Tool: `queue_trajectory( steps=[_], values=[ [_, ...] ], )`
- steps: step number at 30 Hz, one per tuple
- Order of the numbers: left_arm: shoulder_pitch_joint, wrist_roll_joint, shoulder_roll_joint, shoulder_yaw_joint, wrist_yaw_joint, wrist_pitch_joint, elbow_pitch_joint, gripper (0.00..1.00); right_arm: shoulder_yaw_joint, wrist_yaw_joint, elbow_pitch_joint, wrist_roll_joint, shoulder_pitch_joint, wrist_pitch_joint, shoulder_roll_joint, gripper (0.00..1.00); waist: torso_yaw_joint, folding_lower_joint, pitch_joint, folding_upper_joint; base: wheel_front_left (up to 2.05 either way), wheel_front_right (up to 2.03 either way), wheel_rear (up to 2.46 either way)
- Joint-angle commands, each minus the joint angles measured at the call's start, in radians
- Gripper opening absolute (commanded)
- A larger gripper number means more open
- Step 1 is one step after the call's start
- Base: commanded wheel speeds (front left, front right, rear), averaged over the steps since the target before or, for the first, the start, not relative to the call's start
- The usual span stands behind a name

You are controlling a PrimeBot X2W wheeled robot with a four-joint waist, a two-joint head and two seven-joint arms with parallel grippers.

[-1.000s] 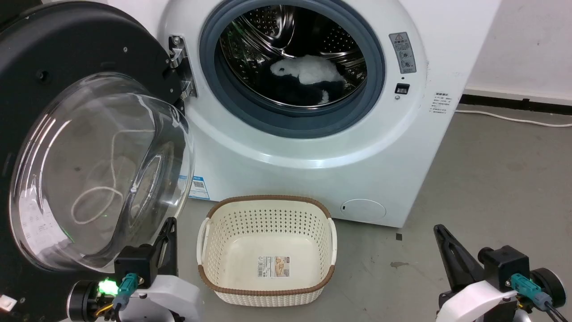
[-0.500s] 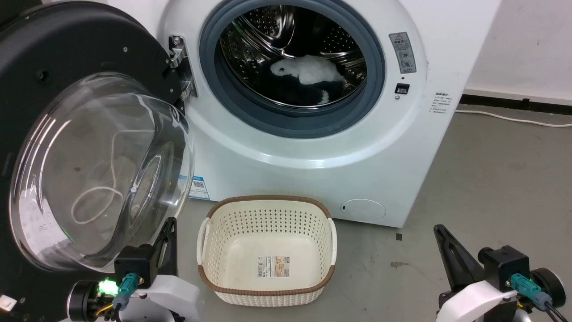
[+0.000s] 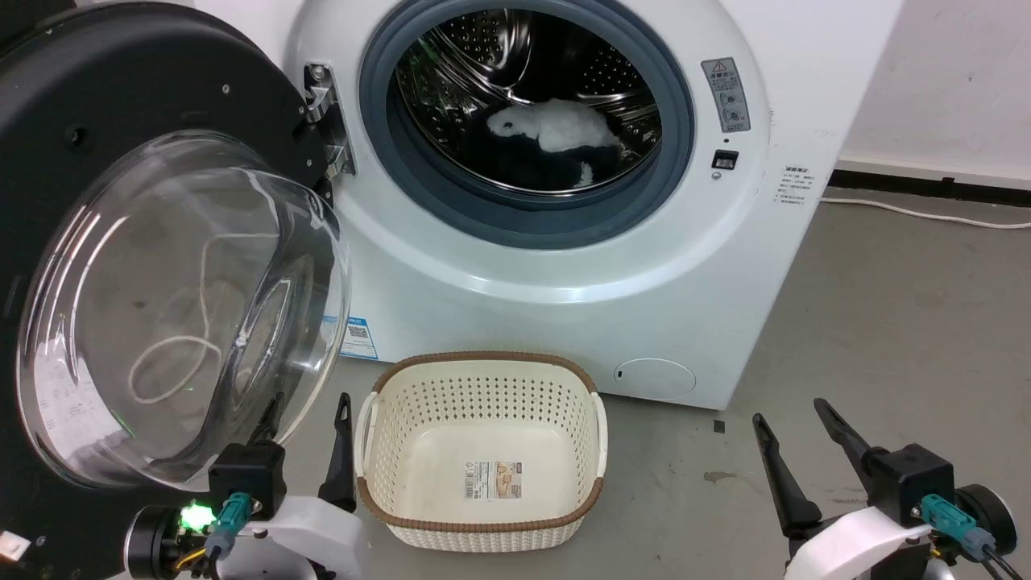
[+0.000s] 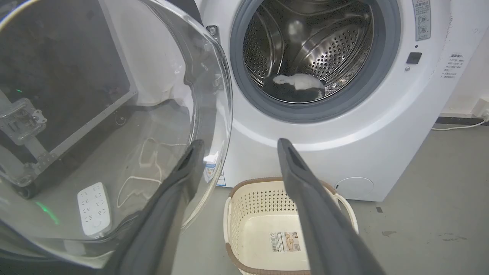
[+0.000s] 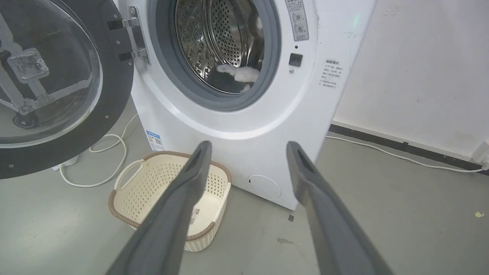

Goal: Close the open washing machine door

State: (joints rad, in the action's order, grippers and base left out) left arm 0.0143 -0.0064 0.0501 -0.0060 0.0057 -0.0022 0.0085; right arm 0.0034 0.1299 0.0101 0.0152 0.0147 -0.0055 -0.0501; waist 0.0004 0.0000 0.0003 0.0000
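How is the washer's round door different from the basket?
The washing machine door is round, with a black rim and clear glass; the basket is cream, boxy and full of holes. The door hangs open beside the washing machine; the basket sits on the floor before it. Both are hollow like bowls.

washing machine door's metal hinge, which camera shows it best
The right wrist view: the silver metal hinge stands unobstructed, both brackets reaching the large round black-rimmed door. The head view shows it foreshortened at the rim's edge; the left wrist view catches a small piece above the glass.
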Motion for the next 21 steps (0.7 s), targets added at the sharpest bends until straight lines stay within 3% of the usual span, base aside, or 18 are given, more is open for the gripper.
queue_trajectory(
  steps=[1,4,5,7,21],
  values=[
    [-0.003,-0.011,0.000,-0.002,-0.001,-0.011,0.004,1.00,0.002,0.000,0.006,0.014,0.007,-0.010,0.000,1.00,0.000,0.0000,0.000,0.0000,0.00,0.00,0.00],
    [-0.003,-0.016,0.000,-0.004,-0.002,-0.015,0.007,1.00,0.004,0.000,0.010,0.020,0.009,-0.015,0.000,1.00,0.001,0.0000,0.000,0.0000,0.00,0.00,0.00],
    [-0.003,-0.021,0.000,-0.006,-0.002,-0.019,0.010,0.04,0.005,0.000,0.014,0.027,0.010,-0.019,0.000,1.00,0.001,0.0000,0.001,0.0000,0.00,0.00,0.00],
    [-0.003,-0.025,0.000,-0.008,-0.004,-0.023,0.012,0.00,0.007,0.000,0.017,0.033,0.012,-0.023,0.000,1.00,0.001,0.0000,0.001,0.0000,0.00,0.00,0.00],
    [0.016,-0.067,0.000,0.000,-0.012,-0.053,-0.057,0.00,0.009,0.000,0.038,0.074,0.024,-0.050,0.000,1.00,0.020,0.0000,0.001,0.0000,0.00,0.00,0.00]
  ],
)
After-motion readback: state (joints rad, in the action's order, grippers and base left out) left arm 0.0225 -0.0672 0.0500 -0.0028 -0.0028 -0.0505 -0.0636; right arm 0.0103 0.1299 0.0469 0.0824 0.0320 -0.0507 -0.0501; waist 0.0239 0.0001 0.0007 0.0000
